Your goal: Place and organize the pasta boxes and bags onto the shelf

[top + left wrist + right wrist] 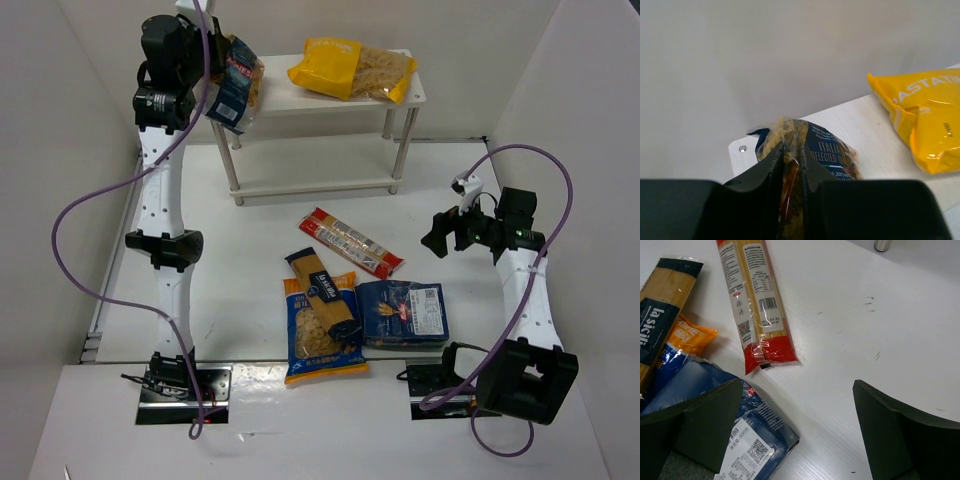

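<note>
left gripper [790,170]: pinching clear bag with dark blue label [237,84] over shelf [405,95] corner | right gripper [795,430]: spread wide; holding nothing

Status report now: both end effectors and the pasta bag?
Left end effector shut on clear bag with dark blue label, at shelf top. Right end effector open, empty.

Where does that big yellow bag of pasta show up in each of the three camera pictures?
Top external: the big yellow bag lies on the shelf's top board, upper middle.
Left wrist: the bag is at the right edge, on that same board.
Right wrist: not in it.
Shared landmark: the shelf's white top board, in both views that show the bag.
</note>
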You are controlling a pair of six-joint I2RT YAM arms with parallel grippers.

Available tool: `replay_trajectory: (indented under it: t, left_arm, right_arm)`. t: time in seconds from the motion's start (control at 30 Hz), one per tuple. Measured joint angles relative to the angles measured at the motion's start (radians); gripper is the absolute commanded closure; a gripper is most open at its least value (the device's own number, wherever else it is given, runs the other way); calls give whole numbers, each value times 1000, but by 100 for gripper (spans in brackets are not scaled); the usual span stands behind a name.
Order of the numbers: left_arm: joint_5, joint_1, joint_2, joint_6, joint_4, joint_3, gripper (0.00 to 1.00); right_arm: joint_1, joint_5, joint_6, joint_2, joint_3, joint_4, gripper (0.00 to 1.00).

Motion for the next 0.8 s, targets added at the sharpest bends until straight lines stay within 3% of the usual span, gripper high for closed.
replay_trajectory:
  t: [0.47, 0.5, 0.53, 0.73, 0.8]
  left_arm:
    - [-73, -22, 60, 40, 96, 9, 98]
    - [-79, -23, 64, 40, 105, 9, 82]
    - [-83, -24, 70, 41, 113, 11, 73]
    - [-125, -31, 101, 67, 163, 14, 52]
    - [-134, -32, 108, 70, 167, 14, 37]
  right_arm:
    - [-11, -14, -11, 27, 0, -5, 0]
    - [-13, -14, -12, 28, 0, -5, 0]
    - [-14, -14, -13, 32, 0, -6, 0]
    - [-15, -14, -19, 37, 0, -9, 0]
    - [-15, -14, -20, 37, 0, -10, 0]
